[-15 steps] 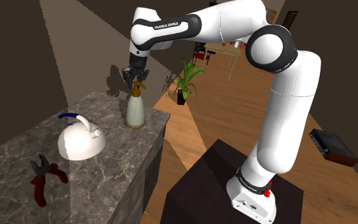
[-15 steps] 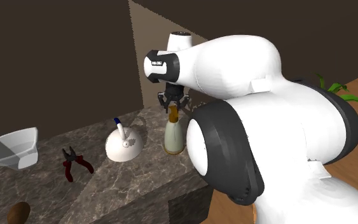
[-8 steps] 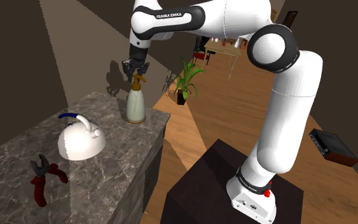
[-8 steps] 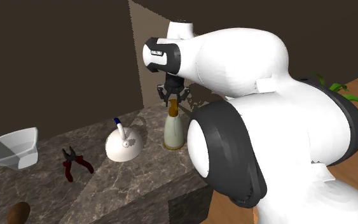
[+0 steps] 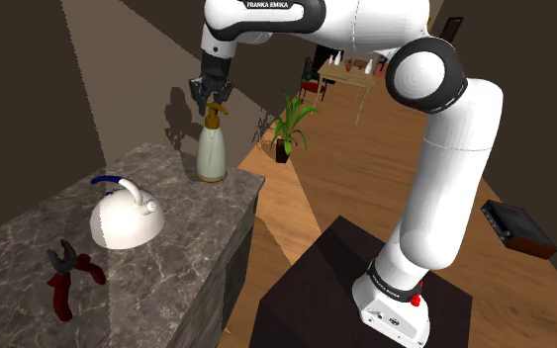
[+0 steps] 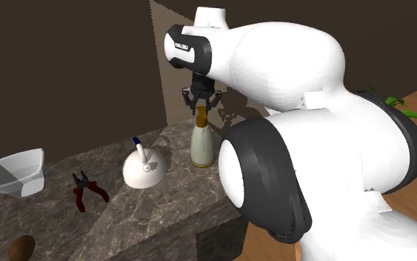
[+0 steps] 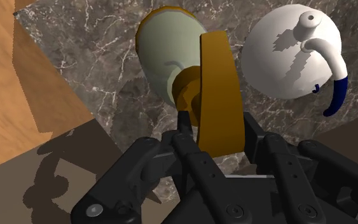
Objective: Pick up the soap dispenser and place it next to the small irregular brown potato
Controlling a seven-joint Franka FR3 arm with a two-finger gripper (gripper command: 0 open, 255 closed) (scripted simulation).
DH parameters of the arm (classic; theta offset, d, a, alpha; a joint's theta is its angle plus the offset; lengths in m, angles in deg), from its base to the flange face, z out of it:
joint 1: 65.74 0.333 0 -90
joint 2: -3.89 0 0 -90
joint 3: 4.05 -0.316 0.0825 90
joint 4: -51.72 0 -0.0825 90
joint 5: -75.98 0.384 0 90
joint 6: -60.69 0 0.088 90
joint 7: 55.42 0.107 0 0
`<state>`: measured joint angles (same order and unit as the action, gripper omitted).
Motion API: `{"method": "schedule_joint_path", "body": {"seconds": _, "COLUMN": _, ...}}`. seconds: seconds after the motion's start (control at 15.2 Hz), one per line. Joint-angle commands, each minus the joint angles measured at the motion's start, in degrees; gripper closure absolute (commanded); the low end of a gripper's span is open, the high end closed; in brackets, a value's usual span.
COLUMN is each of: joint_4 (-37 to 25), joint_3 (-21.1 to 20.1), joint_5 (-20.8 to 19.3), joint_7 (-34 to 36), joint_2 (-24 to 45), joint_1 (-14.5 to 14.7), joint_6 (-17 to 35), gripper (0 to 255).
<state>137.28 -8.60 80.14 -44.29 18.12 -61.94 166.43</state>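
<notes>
The soap dispenser point(image 5: 212, 154), a pale bottle with a golden-brown pump head, hangs upright just above the far end of the dark marble counter point(image 5: 177, 267). My gripper point(image 5: 212, 105) comes straight down onto it and is shut on the pump head. In the second exterior view the gripper point(image 6: 201, 104) clasps the top of the dispenser point(image 6: 202, 147). In the wrist view the gripper point(image 7: 219, 130) has a black finger on each side of the pump head point(image 7: 219, 95), with the bottle body point(image 7: 168, 54) beyond. A brown potato point(image 6: 23, 248) lies at the counter's near left corner in the second exterior view.
A white kettle point(image 5: 123, 217) with a blue-tipped handle sits in the middle of the counter, close to the dispenser. Red-handled pliers point(image 5: 68, 272) lie further along, and a white bowl point(image 6: 14, 174) stands beyond them. A potted plant point(image 5: 291, 124) stands on the wooden floor past the counter's end.
The gripper has risen with the dispenser in it, and the bottle's base has come up off the counter. The kettle and pliers have not moved.
</notes>
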Motion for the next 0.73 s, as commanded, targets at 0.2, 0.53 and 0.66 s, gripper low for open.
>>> {"method": "schedule_joint_path", "body": {"seconds": 0.2, "joint_4": -1.6, "joint_3": -0.4, "joint_5": -0.2, "joint_7": 1.3, "joint_2": -1.0, "joint_1": 0.7, "joint_6": -2.4, "gripper": 255}}
{"method": "schedule_joint_path", "body": {"seconds": 0.53, "joint_4": 5.6, "joint_3": -2.6, "joint_5": -0.6, "joint_7": 6.8, "joint_2": -6.2, "joint_1": 4.0, "joint_6": 0.0, "gripper": 255}}
{"method": "schedule_joint_path", "body": {"seconds": 0.66, "joint_4": 7.8, "joint_3": -3.5, "joint_5": -0.8, "joint_7": 9.2, "joint_2": -7.9, "joint_1": 5.4, "joint_6": 0.7, "gripper": 255}}
